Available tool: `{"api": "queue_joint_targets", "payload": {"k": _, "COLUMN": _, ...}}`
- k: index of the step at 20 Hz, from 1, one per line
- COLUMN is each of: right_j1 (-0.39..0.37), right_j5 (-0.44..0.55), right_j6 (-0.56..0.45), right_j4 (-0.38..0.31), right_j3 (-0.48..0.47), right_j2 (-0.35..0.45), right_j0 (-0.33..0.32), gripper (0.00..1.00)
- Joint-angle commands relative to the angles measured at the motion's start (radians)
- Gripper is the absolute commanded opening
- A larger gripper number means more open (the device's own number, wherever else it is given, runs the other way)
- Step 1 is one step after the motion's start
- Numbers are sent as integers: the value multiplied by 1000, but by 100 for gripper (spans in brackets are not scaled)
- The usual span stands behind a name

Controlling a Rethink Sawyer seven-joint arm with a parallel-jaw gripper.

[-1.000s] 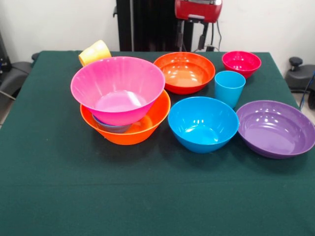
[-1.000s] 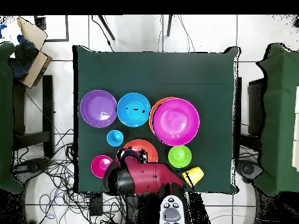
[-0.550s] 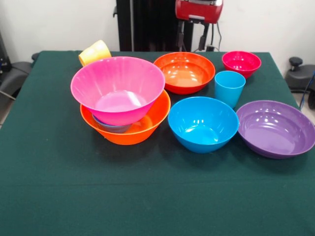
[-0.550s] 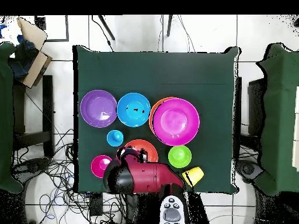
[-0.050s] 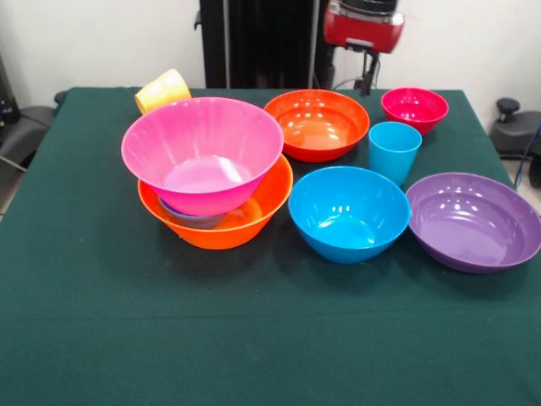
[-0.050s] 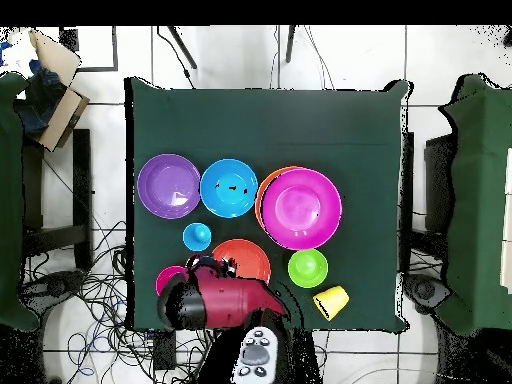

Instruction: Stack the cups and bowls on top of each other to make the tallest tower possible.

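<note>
Arm (image 5: 364, 25) shifted toward magenta bowl (image 5: 414, 108) | pink bowl (image 5: 203, 152) unmoved in orange bowl (image 5: 254, 216) | tool state: can't tell

light: bright, even | glare: bowls (image 5: 348, 211) glossy | shadows: soft | focus: sharp

A robot lab or test room. A table (image 6: 265, 120) draped in dark green cloth stands on a white tiled floor (image 6: 230, 55), with loose cables (image 6: 100, 290) tangled beside the red arm (image 6: 215, 303). A plain white wall (image 5: 101, 42) rises behind, and a cardboard box (image 6: 55, 85) sits well away from the arm.
</note>
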Motion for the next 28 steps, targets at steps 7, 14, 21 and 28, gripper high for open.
{"api": "queue_joint_targets", "payload": {"k": 7, "right_j1": 126, "right_j5": -54, "right_j6": 229, "right_j4": 149, "right_j3": -110, "right_j2": -14, "right_j0": 135, "gripper": 100}}
{"api": "queue_joint_targets", "payload": {"k": 14, "right_j1": 162, "right_j5": -82, "right_j6": 241, "right_j4": 164, "right_j3": -122, "right_j2": -24, "right_j0": 161, "gripper": 100}}
{"api": "queue_joint_targets", "payload": {"k": 21, "right_j1": 208, "right_j5": -132, "right_j6": 232, "right_j4": 162, "right_j3": -136, "right_j2": -23, "right_j0": 155, "gripper": 100}}
{"api": "queue_joint_targets", "payload": {"k": 28, "right_j1": 300, "right_j5": -214, "right_j6": 209, "right_j4": 144, "right_j3": -180, "right_j2": -32, "right_j0": 137, "gripper": 100}}
